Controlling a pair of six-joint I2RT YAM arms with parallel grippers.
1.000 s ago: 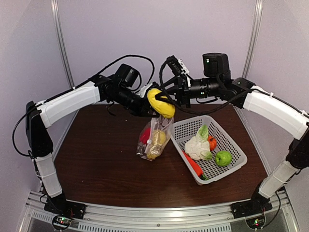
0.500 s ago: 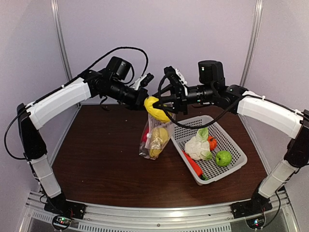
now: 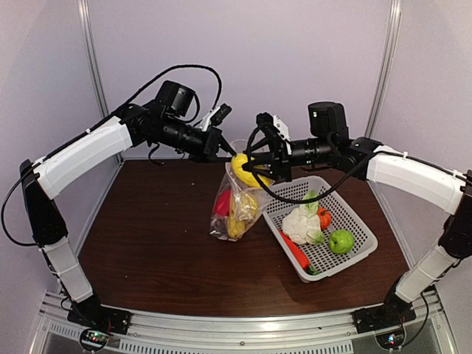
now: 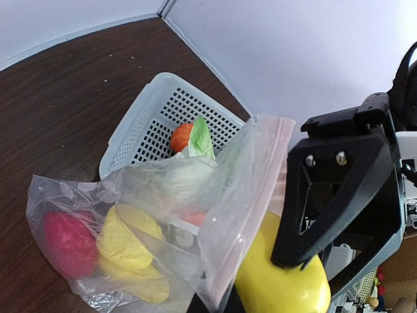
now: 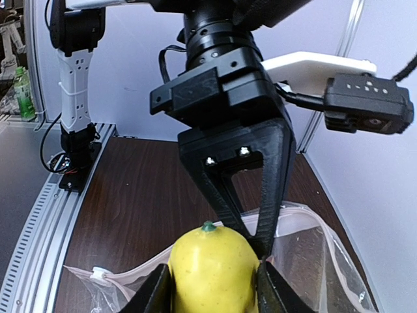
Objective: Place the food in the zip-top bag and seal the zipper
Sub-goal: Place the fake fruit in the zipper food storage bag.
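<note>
Counter (image 3: 147,243) status: left fingers (image 5: 273,176) pinched shut on zip-top bag (image 4: 130,215) mouth beside basket (image 3: 291,193), right fingers (image 5: 158,295) clamping a lemon (image 5: 212,270) over it. I count pepper (image 4: 68,241), lemons (image 4: 124,244) bagged; cauliflower (image 3: 299,223), pumpkin (image 3: 324,217), apple (image 3: 341,240), carrot (image 3: 295,251) left in basket, zipper (image 5: 99,274) open.

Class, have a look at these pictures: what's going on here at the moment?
The left hand holds the zip-top bag up by its mouth edge. The right hand grips a yellow lemon at the opening, not yet dropped in. A red pepper and a second lemon lie inside the bag. The cauliflower, pumpkin, green apple and carrot wait in the white basket.
</note>
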